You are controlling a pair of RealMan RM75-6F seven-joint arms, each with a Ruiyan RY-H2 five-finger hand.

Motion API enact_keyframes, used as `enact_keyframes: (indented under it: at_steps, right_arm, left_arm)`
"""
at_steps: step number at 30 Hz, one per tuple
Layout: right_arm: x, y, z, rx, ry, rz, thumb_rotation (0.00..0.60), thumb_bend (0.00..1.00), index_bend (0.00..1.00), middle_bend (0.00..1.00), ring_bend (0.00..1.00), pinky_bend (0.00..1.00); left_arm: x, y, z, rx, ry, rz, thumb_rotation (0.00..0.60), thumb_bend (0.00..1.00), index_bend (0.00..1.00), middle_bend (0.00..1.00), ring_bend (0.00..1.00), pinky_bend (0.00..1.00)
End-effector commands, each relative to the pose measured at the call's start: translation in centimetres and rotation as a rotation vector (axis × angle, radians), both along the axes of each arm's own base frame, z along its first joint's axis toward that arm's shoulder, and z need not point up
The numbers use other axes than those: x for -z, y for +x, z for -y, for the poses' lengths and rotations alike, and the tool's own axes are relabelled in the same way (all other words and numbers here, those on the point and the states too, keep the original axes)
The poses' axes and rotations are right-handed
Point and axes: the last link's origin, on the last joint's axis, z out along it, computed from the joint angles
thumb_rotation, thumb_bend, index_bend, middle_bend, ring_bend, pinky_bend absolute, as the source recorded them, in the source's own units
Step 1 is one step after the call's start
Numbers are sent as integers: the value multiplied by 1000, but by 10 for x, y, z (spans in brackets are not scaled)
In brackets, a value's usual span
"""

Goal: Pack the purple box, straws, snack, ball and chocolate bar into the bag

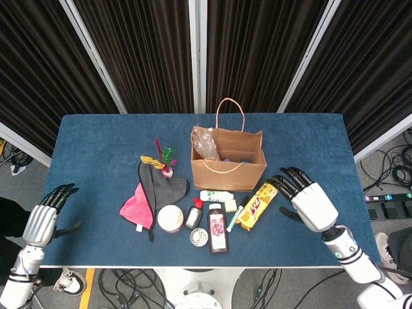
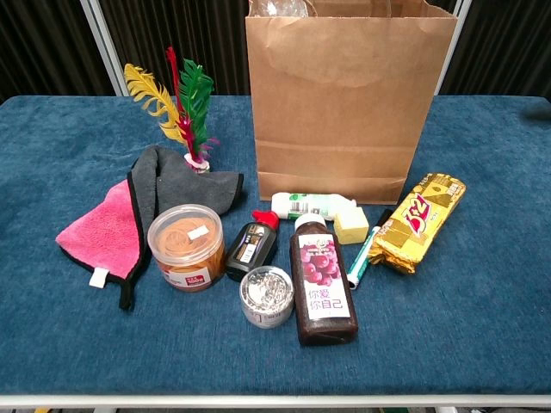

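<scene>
- Head view: the bag (image 1: 228,161) stands upright mid-table with its mouth open to the top, which I judge makes dropping things in from above easy. A clear wrapper shows at its left inner corner, and a bit of purple and blue sits deeper inside; I can't tell exactly which items those are.
- Head view: the chocolate bar (image 1: 256,205) lies flat on the cloth just in front of the bag's right corner, apart from it, so it looks like the item left to pack.
- Head view: my right hand (image 1: 308,201) hovers just right of the bar, fingers spread and pointing toward it, holding nothing and touching nothing. I'd judge it is lined up for a grasp.
- Head view: my left hand (image 1: 44,219) hangs off the table's left edge, fingers loosely apart, empty.
- Chest view: neither hand shows. The bar (image 2: 417,221) lies angled beside the pen (image 2: 365,252), and the juice bottle (image 2: 323,280) is near, so I'd come in from the right.
</scene>
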Motion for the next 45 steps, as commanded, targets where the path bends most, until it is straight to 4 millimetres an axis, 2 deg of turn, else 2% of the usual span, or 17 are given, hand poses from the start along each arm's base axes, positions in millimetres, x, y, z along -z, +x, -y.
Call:
enact_keyframes:
  at_steps: [1,6,12,19,28,37,45]
  right_arm:
    - [7,-31,-10,0,103,-155,600,0,239,287,180,241]
    - [25,-32,-1,-32,152,-231,600,0,242,287,180,244]
    - [55,-24,16,-77,177,-282,600,0,242,286,180,246]
    - [92,-27,27,-35,220,-286,600,0,242,283,180,248]
    - [113,-34,37,-6,222,-233,600,0,242,281,180,248]
    - [129,-34,44,-4,251,-252,600,0,242,282,180,248]
    - [136,-36,41,6,266,-254,600,9,270,303,193,272]
  left_arm:
    - [1,2,1,4,3,-2,600,241,227,240,158,239]
    - [2,1,3,-5,6,-8,600,240,227,240,158,239]
    - [0,-3,4,-6,15,-36,600,241,227,240,158,239]
    - [-6,-9,4,-10,24,-52,600,241,227,240,158,239]
    - [-9,-15,6,-20,27,-69,600,241,227,240,158,239]
    - [-8,-17,6,-24,26,-68,600,241,227,240,158,239]
    - [-8,-19,8,-32,25,-66,600,241,227,240,158,239]
